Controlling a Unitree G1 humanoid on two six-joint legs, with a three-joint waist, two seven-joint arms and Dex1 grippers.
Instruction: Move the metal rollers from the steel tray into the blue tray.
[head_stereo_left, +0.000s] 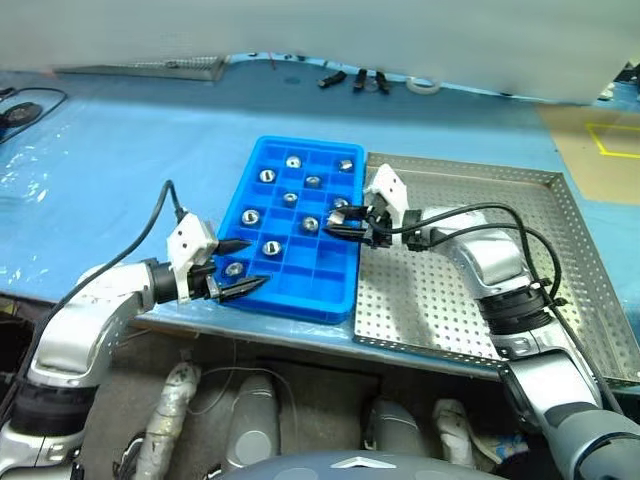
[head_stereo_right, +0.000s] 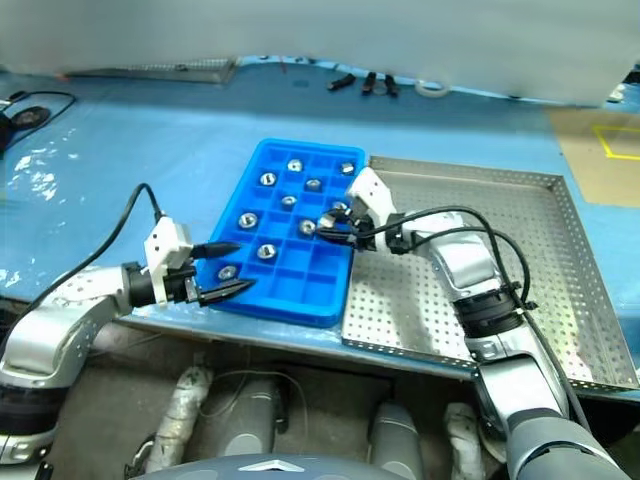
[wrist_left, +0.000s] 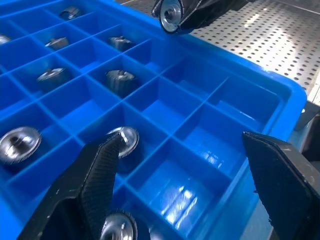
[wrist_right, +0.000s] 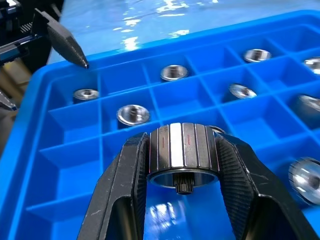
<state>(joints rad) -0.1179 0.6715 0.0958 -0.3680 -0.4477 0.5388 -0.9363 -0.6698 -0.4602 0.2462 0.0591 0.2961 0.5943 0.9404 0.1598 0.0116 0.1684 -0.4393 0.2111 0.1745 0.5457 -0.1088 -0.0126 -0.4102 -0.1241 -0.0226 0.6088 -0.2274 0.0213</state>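
Roller (wrist_right: 183, 155) carried over blue tray (head_stereo_left: 262, 300), frame centre.
Right gripper (wrist_right: 183, 165) clamps it above an empty cell for dropping; left gripper (head_stereo_left: 240, 268) gapes empty, lower left.

the steel tray (head_stereo_left: 560, 250) is running off the frame's right edge — small dark items (head_stereo_left: 357, 80) at top centre are staying too small to tell.

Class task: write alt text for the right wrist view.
Two black fingers grip a ribbed metal roller above the blue tray, several of whose square compartments already hold rollers. The left gripper sits at the tray's far edge.
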